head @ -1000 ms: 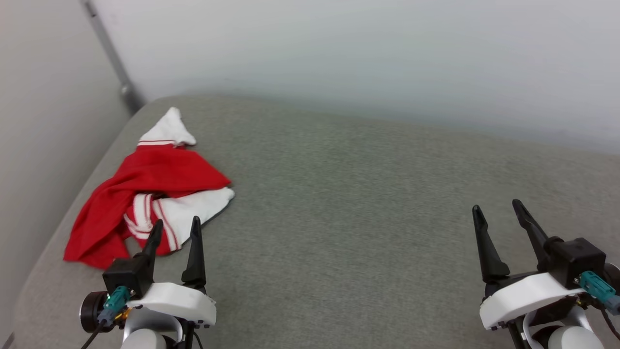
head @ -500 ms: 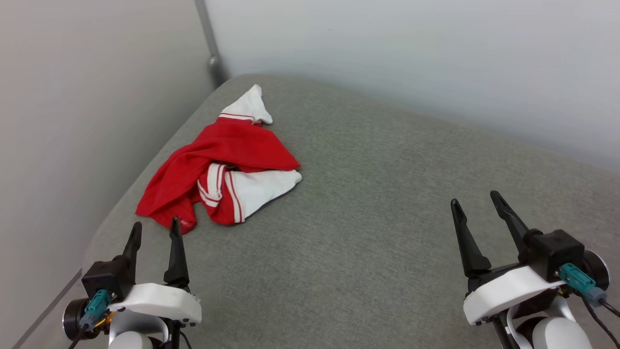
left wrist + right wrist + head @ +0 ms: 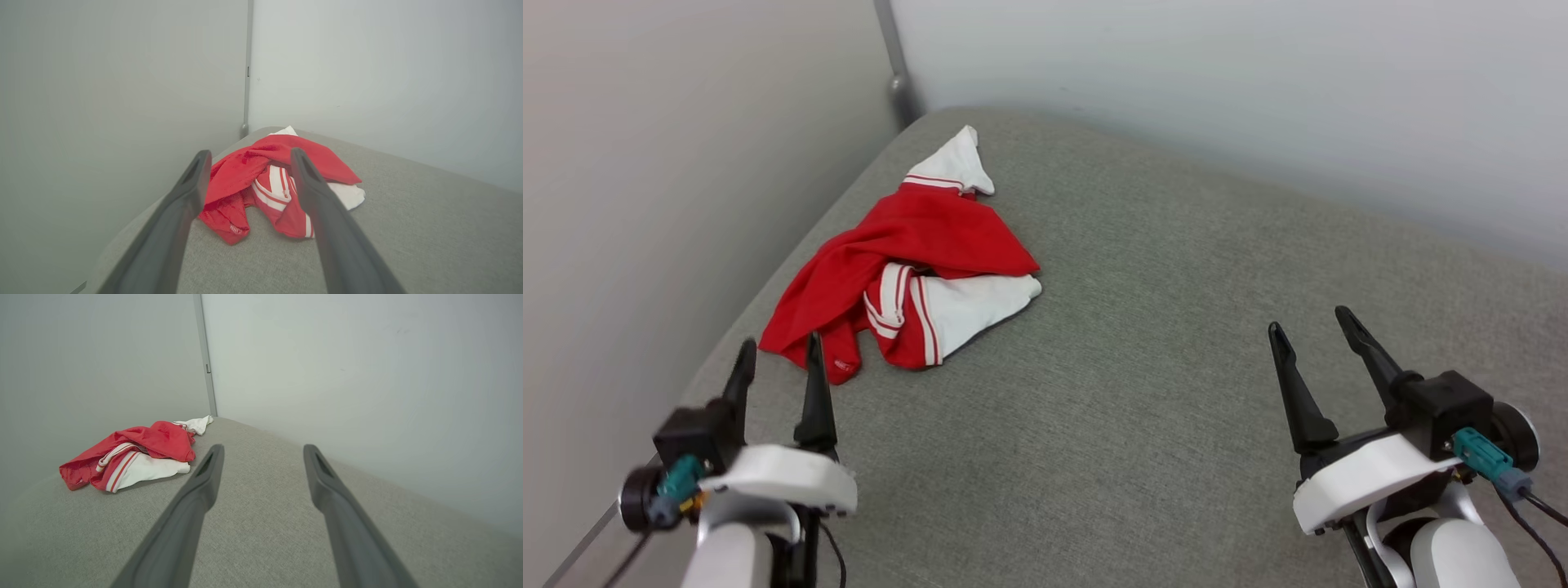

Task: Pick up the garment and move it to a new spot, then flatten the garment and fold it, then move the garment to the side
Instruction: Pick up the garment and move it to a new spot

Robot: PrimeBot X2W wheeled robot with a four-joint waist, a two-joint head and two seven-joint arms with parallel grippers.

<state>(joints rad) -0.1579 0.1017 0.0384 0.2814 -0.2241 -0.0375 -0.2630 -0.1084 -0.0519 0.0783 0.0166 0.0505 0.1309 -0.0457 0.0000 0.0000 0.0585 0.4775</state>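
Since a second ago the head camera has swung left, so the whole scene sits further right in its view. The crumpled red T-shirt with white sleeves and red-white striped trim keeps the same folds.

It lies in a heap near the far left corner of the grey fabric-covered tabletop, close to the left edge. One white sleeve points toward the corner, where a thin grey metal post runs up between the pale walls. A little white lettering shows on the cloth's near red hem.

The left claw hovers with its fingers spread wide and empty. Its tips are just short of the shirt's near red hem, and the left wrist view frames the heap between its two fingers. The right claw is also spread wide and empty, over bare fabric well apart from the shirt.
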